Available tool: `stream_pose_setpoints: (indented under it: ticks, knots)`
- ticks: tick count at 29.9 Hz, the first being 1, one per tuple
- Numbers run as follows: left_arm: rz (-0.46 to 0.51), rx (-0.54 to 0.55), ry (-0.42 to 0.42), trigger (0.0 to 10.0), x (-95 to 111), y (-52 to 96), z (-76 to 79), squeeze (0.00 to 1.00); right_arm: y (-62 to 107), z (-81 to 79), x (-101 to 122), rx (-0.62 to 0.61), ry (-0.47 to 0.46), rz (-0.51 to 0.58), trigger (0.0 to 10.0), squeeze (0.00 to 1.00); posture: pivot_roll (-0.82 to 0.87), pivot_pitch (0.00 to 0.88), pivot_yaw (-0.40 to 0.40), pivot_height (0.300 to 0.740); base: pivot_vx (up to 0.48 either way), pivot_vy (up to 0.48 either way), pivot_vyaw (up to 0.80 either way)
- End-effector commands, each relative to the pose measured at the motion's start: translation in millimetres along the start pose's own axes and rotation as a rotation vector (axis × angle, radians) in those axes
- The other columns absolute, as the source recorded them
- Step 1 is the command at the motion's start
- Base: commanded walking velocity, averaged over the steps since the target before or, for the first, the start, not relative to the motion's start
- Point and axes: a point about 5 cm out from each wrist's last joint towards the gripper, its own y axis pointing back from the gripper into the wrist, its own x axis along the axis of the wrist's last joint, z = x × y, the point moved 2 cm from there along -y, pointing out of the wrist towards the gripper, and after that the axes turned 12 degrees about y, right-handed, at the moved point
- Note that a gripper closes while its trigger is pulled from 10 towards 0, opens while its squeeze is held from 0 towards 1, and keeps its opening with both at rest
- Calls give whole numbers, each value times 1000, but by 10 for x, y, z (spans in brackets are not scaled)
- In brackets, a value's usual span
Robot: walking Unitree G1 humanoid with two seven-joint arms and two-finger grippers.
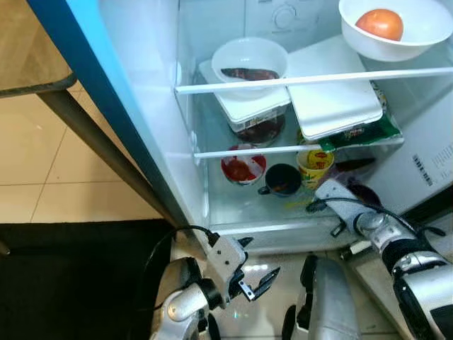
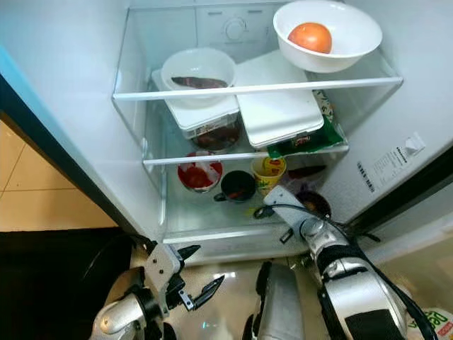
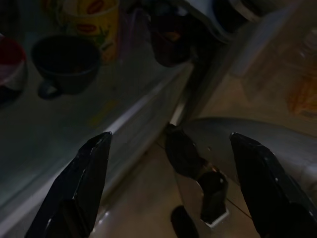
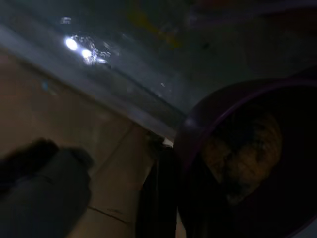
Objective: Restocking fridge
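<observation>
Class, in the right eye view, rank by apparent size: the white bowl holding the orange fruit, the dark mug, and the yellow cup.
1. White bowl, clearly largest, though it sits nearer the camera on the top shelf.
2 and 3. Dark mug and yellow cup look alike; too close to rank.

Clear glass fridge shelves with glossy white plastic edges, a smooth white ceramic-looking bowl upper right, shiny beige floor tiles at left.

A round white bowl holds an orange-red fruit. Flat white lidded containers sit above a green packet. Lower down stand a yellow printed cup, a dark mug and a purple bowl.
</observation>
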Motion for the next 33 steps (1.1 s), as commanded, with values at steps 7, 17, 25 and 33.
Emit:
stream_pose_setpoints:
  ticks: [7, 17, 25, 33]
  knots:
    - [-31, -9, 11, 10000, 46, 80, 112, 0, 4, 50, 34, -32, -173, 0, 10000, 0, 197, 366, 13, 405, 0, 0, 0]
    - [7, 25, 1, 10000, 253, 103, 98, 0, 5, 80, 128, -56, -252, 29, 10000, 0, 214, 401, 10, 405, 0, 0, 0]
    - [16, 38, 1, 10000, 315, 127, 149, 0, 24, 183, 235, -112, -288, 72, 10000, 0, 223, 427, 14, 405, 0, 0, 0]
    - [5, 55, -2, 10000, 347, 175, 138, 0, 36, 236, 309, -141, -323, 98, 10000, 0, 236, 446, 25, 405, 0, 0, 0]
